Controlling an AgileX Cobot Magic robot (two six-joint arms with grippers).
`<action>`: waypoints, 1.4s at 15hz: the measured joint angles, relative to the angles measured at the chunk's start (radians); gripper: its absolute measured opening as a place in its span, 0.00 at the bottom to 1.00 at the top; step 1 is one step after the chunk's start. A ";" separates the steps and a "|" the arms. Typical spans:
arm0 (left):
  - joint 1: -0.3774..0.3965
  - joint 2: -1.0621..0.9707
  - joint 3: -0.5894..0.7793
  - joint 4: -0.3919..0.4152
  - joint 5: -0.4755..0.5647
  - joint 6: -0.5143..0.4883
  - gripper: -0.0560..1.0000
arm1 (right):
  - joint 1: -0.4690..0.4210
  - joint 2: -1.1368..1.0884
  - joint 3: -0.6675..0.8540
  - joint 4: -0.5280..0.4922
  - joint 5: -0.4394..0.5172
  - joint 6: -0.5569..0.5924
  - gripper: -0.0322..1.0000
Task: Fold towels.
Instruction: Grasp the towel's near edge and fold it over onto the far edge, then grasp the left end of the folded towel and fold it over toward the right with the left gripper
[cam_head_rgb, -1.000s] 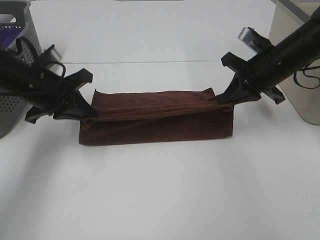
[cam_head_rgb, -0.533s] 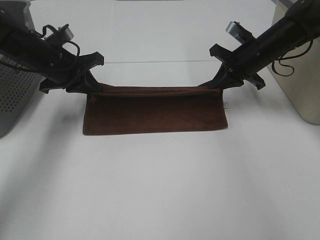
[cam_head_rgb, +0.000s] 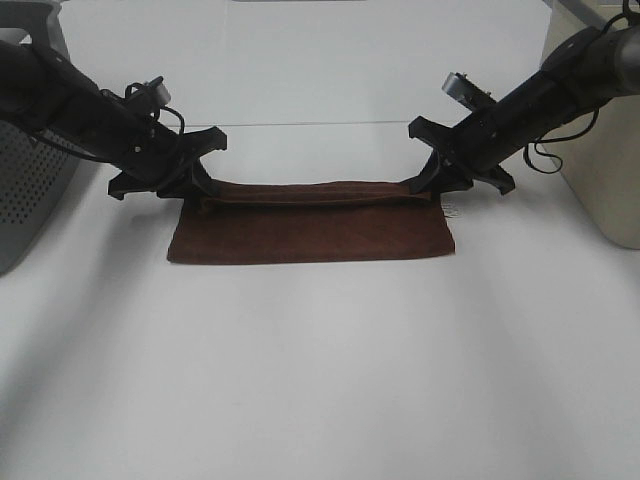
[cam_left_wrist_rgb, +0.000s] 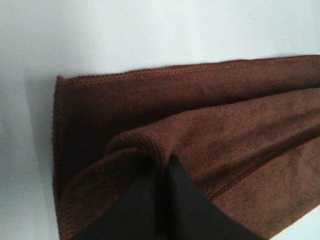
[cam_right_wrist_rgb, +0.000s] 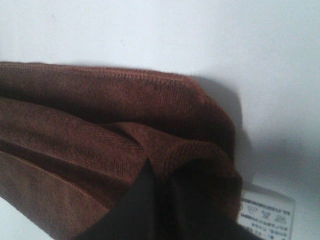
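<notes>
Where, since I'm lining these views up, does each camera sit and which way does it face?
Exterior high: mounted high, looking down on the table and towel; both arms show, left gripper and right gripper pinching its ends.
Left wrist: on the left arm, looking past its fingers at one towel end.
Right wrist: on the right arm, looking past its fingers at the end with the tag.
Shared: all see the towel.

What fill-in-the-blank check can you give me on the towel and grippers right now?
The towel is dark ____ in colour.
It is held by ____ grippers, the left gripper and the right gripper.
Its white tag lies at the end held by the ____ gripper.
Missing words: brown; two; right.
</notes>
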 joint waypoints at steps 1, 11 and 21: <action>0.000 0.007 -0.001 0.003 -0.010 0.000 0.10 | 0.000 0.001 0.000 -0.008 -0.017 0.000 0.11; 0.008 -0.027 -0.001 0.069 0.023 -0.002 0.82 | -0.004 -0.015 -0.014 -0.044 0.063 0.005 0.70; 0.057 0.004 -0.009 0.135 0.124 -0.134 0.81 | -0.004 -0.079 -0.016 -0.225 0.153 0.135 0.70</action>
